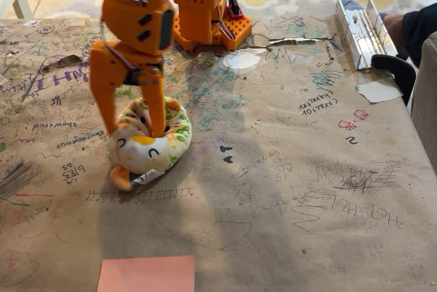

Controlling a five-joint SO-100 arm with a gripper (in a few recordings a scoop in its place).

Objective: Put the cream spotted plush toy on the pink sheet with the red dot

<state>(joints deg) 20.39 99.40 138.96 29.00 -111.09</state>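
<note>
Fixed view: orange arm comes down from the top left, gripper (130, 118) pointing straight down over the cream spotted plush toy (147, 145). Fingers are spread wide, not clamped. Left finger (104, 101) hangs at the toy's left edge, tip near its upper left side. Right finger (156, 104) presses into the top of the toy, denting the soft middle. Can't tell if the left tip actually touches the fabric.

Toy sits on the table (307, 190), left of centre, face toward the camera: black stitched eyes, yellow-orange snout patch, green and orange spots along the upper rim, small orange ear at lower left, white tag just beside it. It rests on the table surface, not lifted.

The pink sheet with the red dot (146, 274) lies flat at the bottom edge, well apart from the toy, nearer the camera and directly below it in the view. Sheet is cut off by the frame; no dot shows on the visible part.

Table is covered in brown paper full of pen scribbles. Arm base (212, 29) stands at the far edge. A metal clamp-like piece (362, 29) lies at top right.
</note>
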